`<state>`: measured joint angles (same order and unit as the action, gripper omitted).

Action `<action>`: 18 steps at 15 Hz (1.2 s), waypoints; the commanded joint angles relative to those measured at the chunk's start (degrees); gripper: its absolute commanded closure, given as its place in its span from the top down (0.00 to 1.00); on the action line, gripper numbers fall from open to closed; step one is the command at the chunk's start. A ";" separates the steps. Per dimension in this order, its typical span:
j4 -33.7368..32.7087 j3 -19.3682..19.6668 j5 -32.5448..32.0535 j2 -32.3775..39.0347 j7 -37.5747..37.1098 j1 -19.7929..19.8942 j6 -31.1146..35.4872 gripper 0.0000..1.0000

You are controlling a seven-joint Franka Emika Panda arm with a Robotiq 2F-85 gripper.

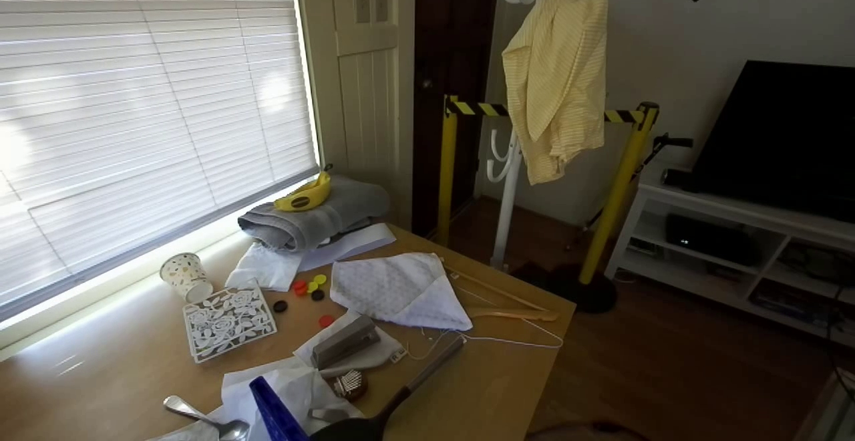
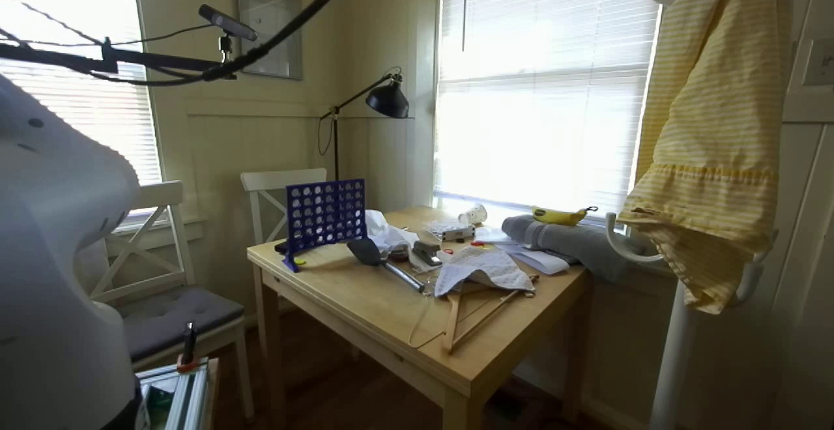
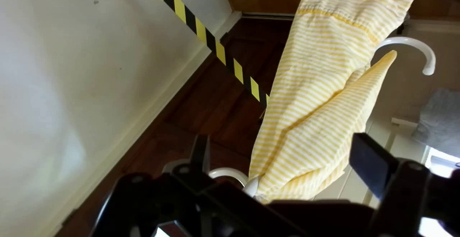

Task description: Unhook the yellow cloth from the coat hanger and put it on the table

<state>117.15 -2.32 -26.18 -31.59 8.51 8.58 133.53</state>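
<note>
The yellow cloth [image 1: 554,80] is pale, striped and hangs in long folds from a top hook of the white coat hanger [image 1: 509,207]. In an exterior view the cloth [image 2: 723,117] hangs in front of the stand's pole [image 2: 671,345]. In the wrist view my gripper [image 3: 282,152] is open, with its fingers wide apart. The cloth [image 3: 312,115] shows between and beyond the fingers, with its gathered end at a white hook tip. I see no grip on it; the exact distance is unclear. The wooden table [image 1: 494,374] stands beside the coat hanger and also shows here [image 2: 365,293].
On the table are a spatula [image 1: 427,374], a wooden clothes hanger [image 2: 451,326], a white cloth [image 1: 394,287], a grey folded cloth [image 1: 354,204] and a blue game grid [image 2: 326,215]. Yellow poles [image 1: 618,194] with striped tape stand behind the coat hanger. My arm [image 2: 58,254] is at the left.
</note>
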 commanded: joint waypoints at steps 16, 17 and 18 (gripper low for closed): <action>-16.61 6.50 4.38 13.56 18.68 -7.06 -3.22 1.00; -19.40 7.33 5.20 15.93 21.17 -7.40 -3.54 1.00; -22.17 8.18 6.14 18.48 23.73 -7.68 -3.50 1.00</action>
<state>105.13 3.18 -23.24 -21.43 24.64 2.68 132.09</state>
